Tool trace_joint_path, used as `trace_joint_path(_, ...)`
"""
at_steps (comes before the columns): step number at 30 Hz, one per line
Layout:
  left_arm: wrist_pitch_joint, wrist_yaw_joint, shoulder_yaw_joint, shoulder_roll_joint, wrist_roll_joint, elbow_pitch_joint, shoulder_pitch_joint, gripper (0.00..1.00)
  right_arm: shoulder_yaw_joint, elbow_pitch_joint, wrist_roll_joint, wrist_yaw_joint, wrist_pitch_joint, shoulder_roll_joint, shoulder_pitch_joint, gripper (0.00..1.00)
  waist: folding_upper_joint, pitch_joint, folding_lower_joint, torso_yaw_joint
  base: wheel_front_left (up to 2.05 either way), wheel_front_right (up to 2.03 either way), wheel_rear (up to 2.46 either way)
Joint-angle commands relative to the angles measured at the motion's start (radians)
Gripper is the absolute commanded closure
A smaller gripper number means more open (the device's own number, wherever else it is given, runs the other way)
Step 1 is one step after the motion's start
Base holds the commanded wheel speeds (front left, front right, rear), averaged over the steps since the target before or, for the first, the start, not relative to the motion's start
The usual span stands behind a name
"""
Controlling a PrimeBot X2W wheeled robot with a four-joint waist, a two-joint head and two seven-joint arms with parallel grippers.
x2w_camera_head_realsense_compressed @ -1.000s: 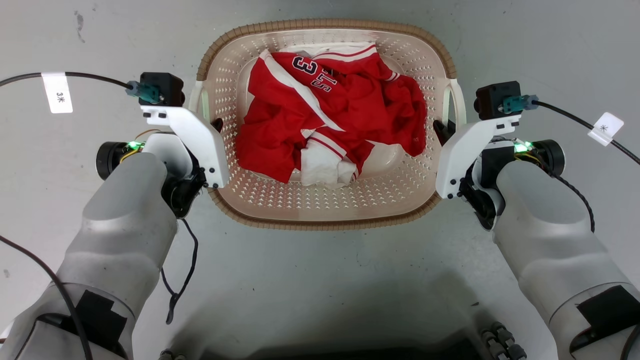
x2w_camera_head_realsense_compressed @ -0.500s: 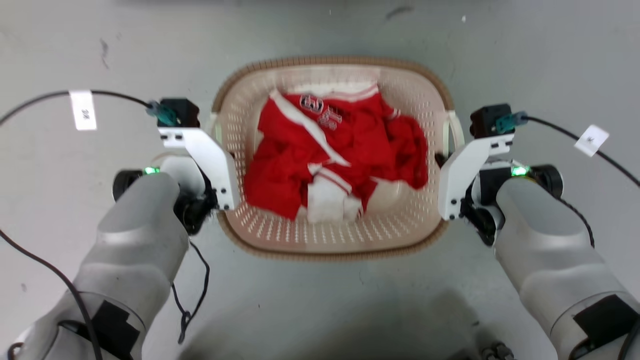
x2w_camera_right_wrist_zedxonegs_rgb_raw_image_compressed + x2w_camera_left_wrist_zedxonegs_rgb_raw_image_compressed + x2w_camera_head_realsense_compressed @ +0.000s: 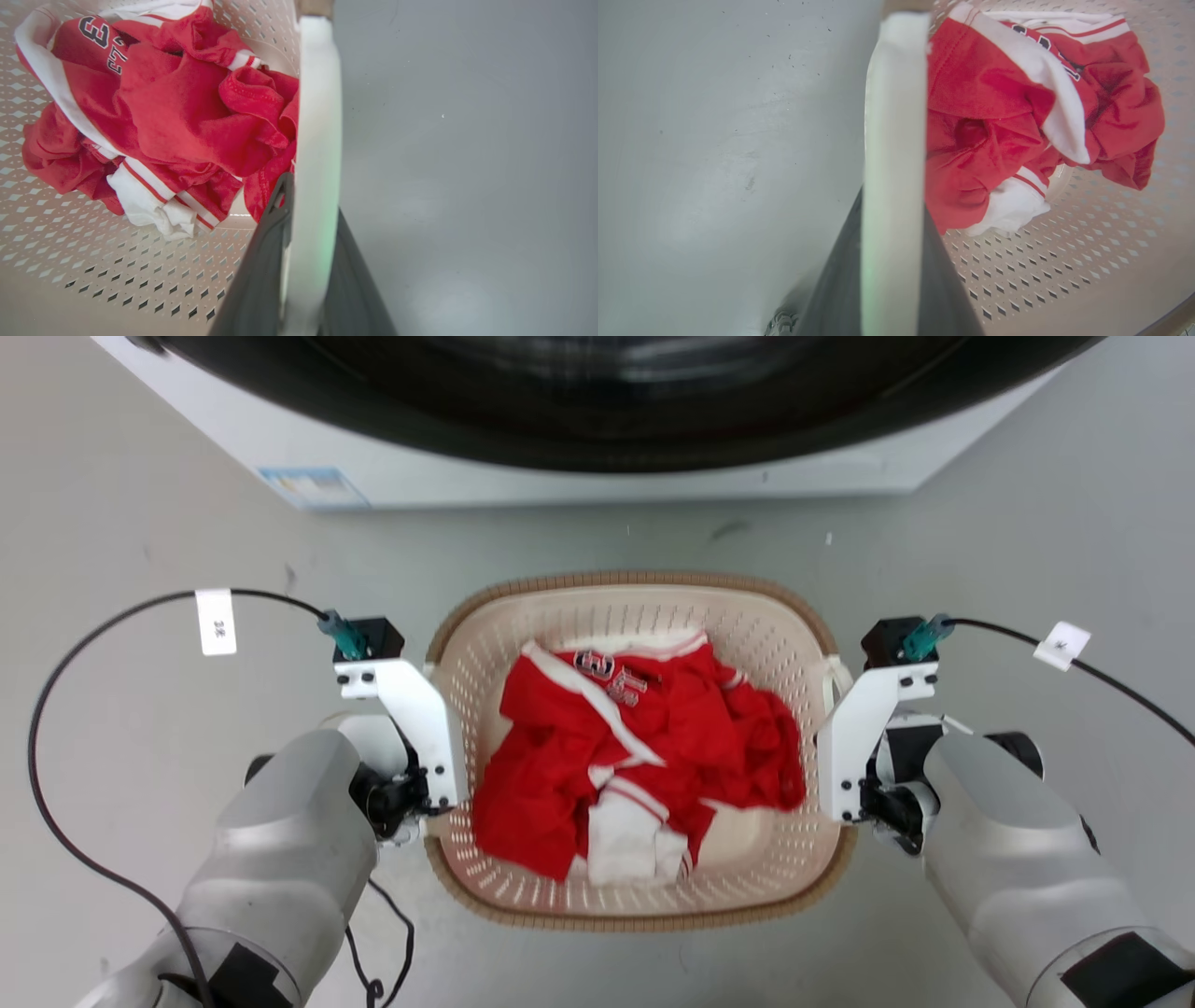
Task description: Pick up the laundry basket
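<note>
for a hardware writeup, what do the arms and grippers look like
Smooth pale grey forearms with black patches. Each wrist carries a white bracket topped by a black camera block with a teal plug and a black cable bearing a white tag. The jaws are dark grey.

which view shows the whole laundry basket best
The head view: the laundry basket appears whole, brown rim nearly all round, red clothes inside. The left wrist view gives a close slice: one white handle and perforated wall. The right wrist view likewise shows the other handle and wall.
</note>
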Motion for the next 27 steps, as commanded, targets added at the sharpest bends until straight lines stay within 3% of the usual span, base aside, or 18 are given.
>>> trace_joint_path(1, 0.009, -0.013, -0.002, -0.035, -0.009, -0.015, 0.005, 1.0, 0.009, -0.01, 0.006, 0.012, 0.009, 0.028, 0.013, 1.0, 0.0, -0.071, 0.0, 0.008, 0.0, 0.0, 0.0)
trace_joint_path(8, 0.113, -0.013, -0.018, -0.045, -0.054, 0.02, 0.044, 1.0, 0.042, -0.018, 0.076, 0.012, 0.149, 0.028, 0.067, 1.0, 0.0, -0.248, 0.0, 0.011, 0.0, 0.0, 0.0)
trace_joint_path(14, 0.169, -0.013, -0.024, -0.053, -0.076, 0.035, 0.079, 1.0, 0.055, -0.014, 0.105, 0.012, 0.211, 0.028, 0.084, 1.0, 0.0, -0.335, 0.0, 0.011, 0.0, 0.0, 0.0)
trace_joint_path(27, 0.159, -0.013, -0.029, -0.065, -0.101, 0.059, 0.191, 1.0, 0.082, -0.009, 0.149, 0.012, 0.259, 0.029, 0.168, 1.0, 0.0, -0.499, 0.0, -0.003, 0.0, 0.0, 0.0)
